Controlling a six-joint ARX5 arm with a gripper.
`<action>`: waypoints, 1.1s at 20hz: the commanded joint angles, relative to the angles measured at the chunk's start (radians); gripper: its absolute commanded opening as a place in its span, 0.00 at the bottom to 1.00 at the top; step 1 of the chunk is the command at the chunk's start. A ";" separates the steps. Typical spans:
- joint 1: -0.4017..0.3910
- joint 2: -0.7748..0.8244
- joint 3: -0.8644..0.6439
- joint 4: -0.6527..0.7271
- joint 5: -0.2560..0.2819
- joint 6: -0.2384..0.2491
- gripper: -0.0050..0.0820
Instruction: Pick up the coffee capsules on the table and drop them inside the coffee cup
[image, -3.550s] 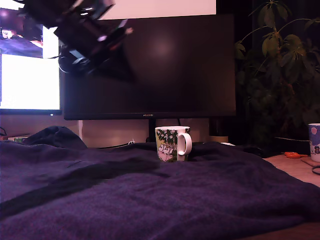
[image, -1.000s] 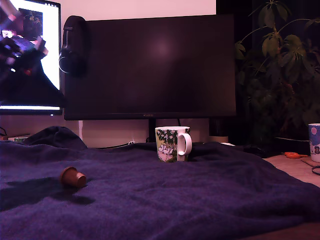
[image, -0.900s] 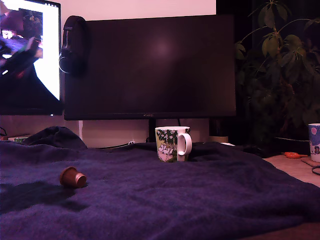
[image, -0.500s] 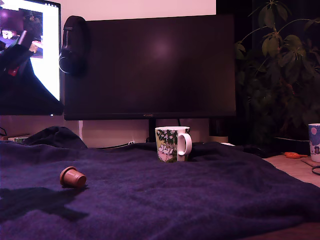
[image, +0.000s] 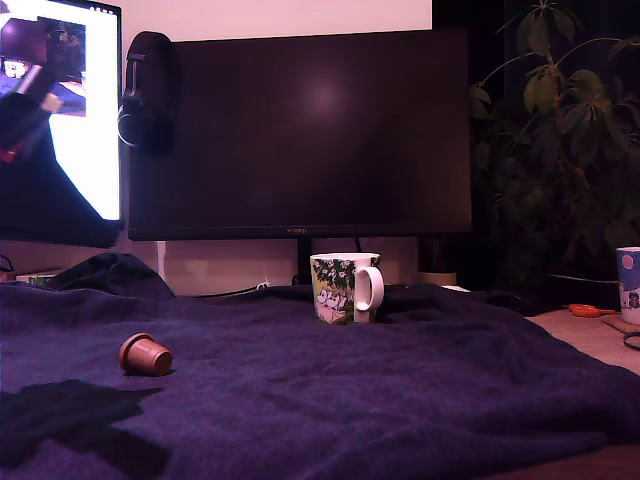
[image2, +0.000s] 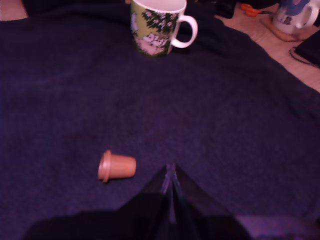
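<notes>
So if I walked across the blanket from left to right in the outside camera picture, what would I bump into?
Coffee capsule lying on its side → coffee cup with the leafy print → blue-and-white cup at the exterior view's right edge, off the blanket.

You could read almost nothing here. The monitor (image: 300, 130) carried a small pale brand mark on its lower bezel, too small to make out. The mug (image: 340, 287) showed a print only, no legible words.

Capsule (image: 146, 355) on table (image: 400, 400); exterior view's left of cup (image: 345, 287)
</notes>
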 joint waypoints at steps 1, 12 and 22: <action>-0.006 -0.031 -0.054 0.003 -0.003 0.006 0.03; -0.011 -0.050 -0.074 -0.037 -0.042 0.043 0.57; -0.015 0.045 -0.077 0.126 -0.048 0.129 0.78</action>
